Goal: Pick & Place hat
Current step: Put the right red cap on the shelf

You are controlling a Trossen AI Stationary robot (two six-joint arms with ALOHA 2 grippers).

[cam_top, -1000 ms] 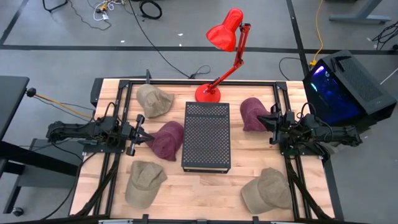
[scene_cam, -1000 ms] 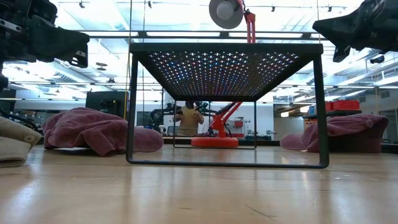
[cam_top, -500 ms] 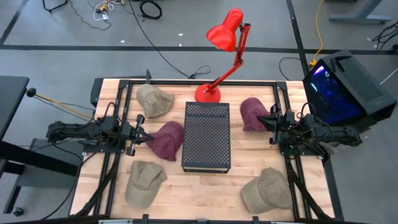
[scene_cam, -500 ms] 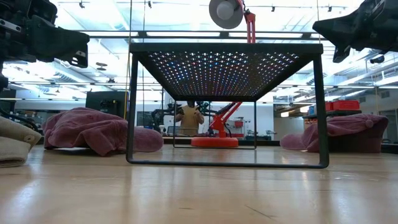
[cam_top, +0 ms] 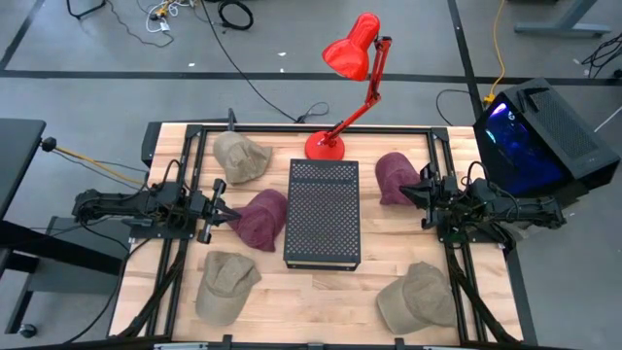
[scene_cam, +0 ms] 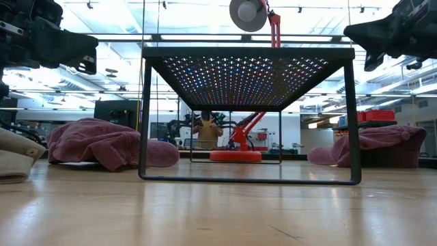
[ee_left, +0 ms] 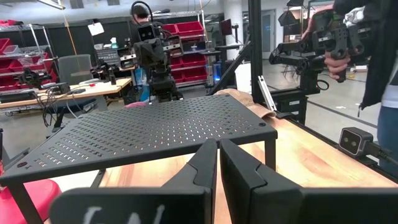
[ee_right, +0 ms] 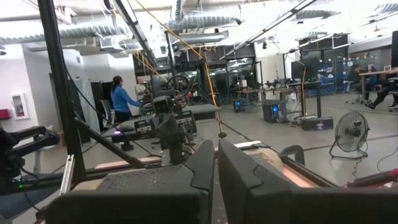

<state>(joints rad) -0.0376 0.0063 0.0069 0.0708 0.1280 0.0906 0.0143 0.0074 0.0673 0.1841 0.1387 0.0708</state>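
Note:
Two maroon hats lie on the table on either side of a black perforated rack (cam_top: 324, 214): one (cam_top: 260, 219) against the rack's left side, one (cam_top: 394, 177) near its far right corner. Three tan hats lie at the far left (cam_top: 240, 156), near left (cam_top: 226, 285) and near right (cam_top: 418, 297). My left gripper (cam_top: 220, 211) hovers shut just left of the left maroon hat (scene_cam: 102, 143), above table height. My right gripper (cam_top: 420, 194) hovers shut beside the right maroon hat (scene_cam: 382, 147). In both wrist views the fingers (ee_left: 217, 163) (ee_right: 216, 167) hold nothing.
A red desk lamp stands with its base (cam_top: 325, 146) at the table's far edge, behind the rack. Black rails (cam_top: 185, 185) run along the table's left and right sides. A person (ee_left: 379, 56) stands beyond the table's near right corner, holding a device.

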